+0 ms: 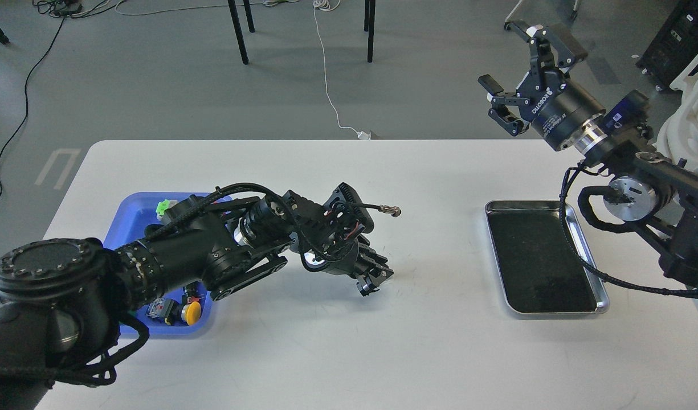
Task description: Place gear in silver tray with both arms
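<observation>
The silver tray point(555, 312) lies at the table's right, its dark inside empty. My left gripper point(372, 279) points down just above the table's middle, well left of the tray. It is dark and seen end-on, so I cannot tell its fingers apart or whether it holds anything. My right gripper point(503, 57) is open and empty, raised high beyond the table's far edge, above the tray's far end. A small green part point(164, 205) shows in the blue tray behind my left arm; I cannot tell if it is the gear.
The blue plastic tray point(131, 208) at the left holds small parts, among them a yellow-capped one point(191, 312), and is mostly hidden by my left arm. A cable with a metal plug point(393, 211) sticks out above my left wrist. Chair legs stand on the floor beyond the table.
</observation>
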Motion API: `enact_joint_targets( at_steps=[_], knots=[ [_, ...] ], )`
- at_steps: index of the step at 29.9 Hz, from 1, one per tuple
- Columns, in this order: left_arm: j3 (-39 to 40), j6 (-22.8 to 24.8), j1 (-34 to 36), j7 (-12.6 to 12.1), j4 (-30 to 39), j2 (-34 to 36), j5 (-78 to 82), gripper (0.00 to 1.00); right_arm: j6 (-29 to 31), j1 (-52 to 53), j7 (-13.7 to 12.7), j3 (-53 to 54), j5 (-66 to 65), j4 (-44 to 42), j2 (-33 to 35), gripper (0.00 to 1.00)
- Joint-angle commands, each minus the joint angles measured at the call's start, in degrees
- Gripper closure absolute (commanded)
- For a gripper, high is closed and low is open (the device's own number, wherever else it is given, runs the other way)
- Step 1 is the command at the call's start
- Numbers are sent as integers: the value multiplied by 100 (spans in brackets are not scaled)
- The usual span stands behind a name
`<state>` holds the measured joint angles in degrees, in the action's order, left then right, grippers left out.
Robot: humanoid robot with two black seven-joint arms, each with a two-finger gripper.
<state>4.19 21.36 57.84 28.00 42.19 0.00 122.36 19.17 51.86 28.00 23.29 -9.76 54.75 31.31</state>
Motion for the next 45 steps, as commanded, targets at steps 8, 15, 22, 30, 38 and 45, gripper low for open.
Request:
enact_joint_targets(
  at_steps=[8, 15, 22, 30, 38, 45],
  knots=[
    [65, -18, 70, 0, 9, 0, -509, 8, 8, -44, 0, 9, 0, 18, 85, 1],
    [327, -185, 193, 0, 27, 26, -2871, 3, 34, -334, 0, 123, 35, 97, 437, 1],
    [1443, -97, -491, 0, 386, 1203, -6220, 2, 43, -992, 0, 536, 53, 176, 455, 1],
    [3507, -123, -2099, 0, 1300, 1749, -7419, 2, 52, -1635, 0, 774, 53, 299, 402, 1],
    [4880, -53, -2935, 0, 1389, 1705, -8435, 2, 52, -1705, 0, 791, 53, 291, 437, 1],
    [5320, -27, -3287, -250, 1389, 1906, -9405, 2, 324, -1565, 0, 642, -79, 483, 761, 1]
  ],
)
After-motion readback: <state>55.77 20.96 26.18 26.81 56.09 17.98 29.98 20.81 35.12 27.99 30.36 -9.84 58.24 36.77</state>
